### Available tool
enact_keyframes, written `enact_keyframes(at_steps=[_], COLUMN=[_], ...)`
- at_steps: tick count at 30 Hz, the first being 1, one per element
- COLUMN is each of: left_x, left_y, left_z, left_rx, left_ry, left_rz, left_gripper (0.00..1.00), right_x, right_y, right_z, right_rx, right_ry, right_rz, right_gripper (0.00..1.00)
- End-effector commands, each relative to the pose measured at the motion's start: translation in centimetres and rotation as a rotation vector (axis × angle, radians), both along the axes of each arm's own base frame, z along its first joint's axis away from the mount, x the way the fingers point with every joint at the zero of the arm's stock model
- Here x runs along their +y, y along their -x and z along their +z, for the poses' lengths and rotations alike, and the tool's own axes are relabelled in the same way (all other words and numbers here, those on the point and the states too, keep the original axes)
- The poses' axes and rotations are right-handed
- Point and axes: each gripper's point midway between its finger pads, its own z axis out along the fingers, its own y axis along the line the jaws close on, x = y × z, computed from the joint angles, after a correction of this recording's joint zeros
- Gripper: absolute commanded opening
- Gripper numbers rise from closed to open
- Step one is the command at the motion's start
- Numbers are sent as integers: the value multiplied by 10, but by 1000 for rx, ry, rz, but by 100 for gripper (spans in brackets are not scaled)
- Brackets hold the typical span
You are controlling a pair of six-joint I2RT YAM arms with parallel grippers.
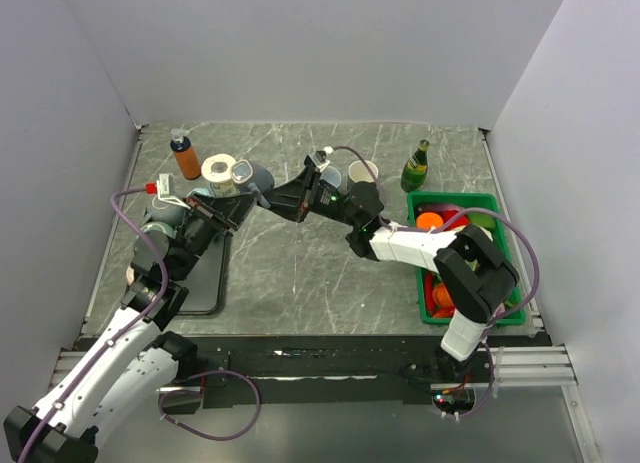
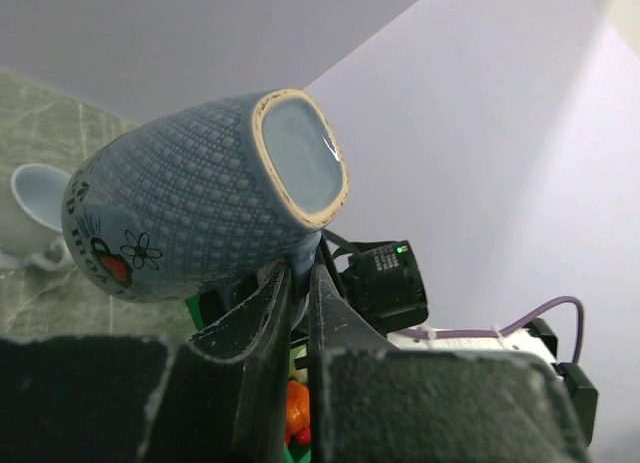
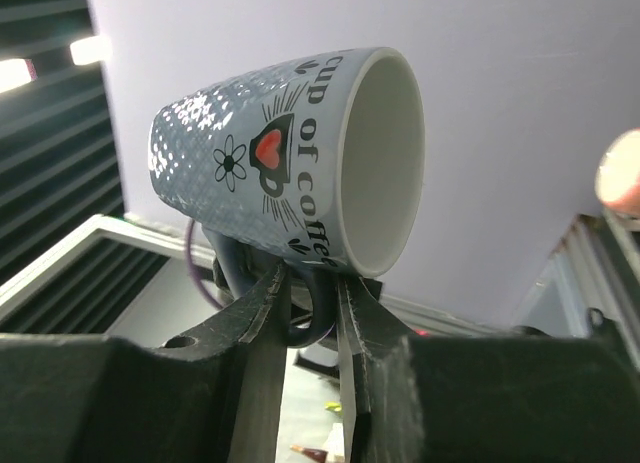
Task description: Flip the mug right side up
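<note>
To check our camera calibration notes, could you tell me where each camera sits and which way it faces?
Top external: above and behind, looking down on the table; the left arm and right arm show.
Left wrist: faces past the left gripper to the mug's base, right arm beyond.
Right wrist: faces past the right gripper, shut on the handle, to the mug's mouth.
Shared: all three see the mug.
</note>
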Motion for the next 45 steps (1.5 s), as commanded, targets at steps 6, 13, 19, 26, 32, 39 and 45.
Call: enact_keyframes(at_steps=[6, 13, 19, 26, 32, 39, 45], left_x=[-5, -2, 1, 16, 32, 61, 72], left_y=[10, 10, 11, 18, 23, 21, 21], left_z=[-55, -80, -97, -100, -91, -79, -74], left_rx=[112, 173, 220, 242, 236, 271, 293], left_ry=[-151, -205, -260, -316, -358, -426, -428], left_rz=[-32, -26, -15, 38, 104, 243, 299], left_gripper=[12, 38, 76, 99, 96, 96, 96], right_x=[-25, -29, -34, -47, -70, -82, -74], right_y=[14, 11, 5, -15, -43, -73, -96], right_z=[50, 37, 28, 7, -16, -33, -55], right_rx=[-212, -248, -330, -528, -681, -847, -941], right_ry=[-36, 47, 157, 441, 719, 970, 1110], right_rz=[-111, -160, -233, -373, -506, -621, -684], right_gripper=[0, 0, 0, 0, 0, 0, 0])
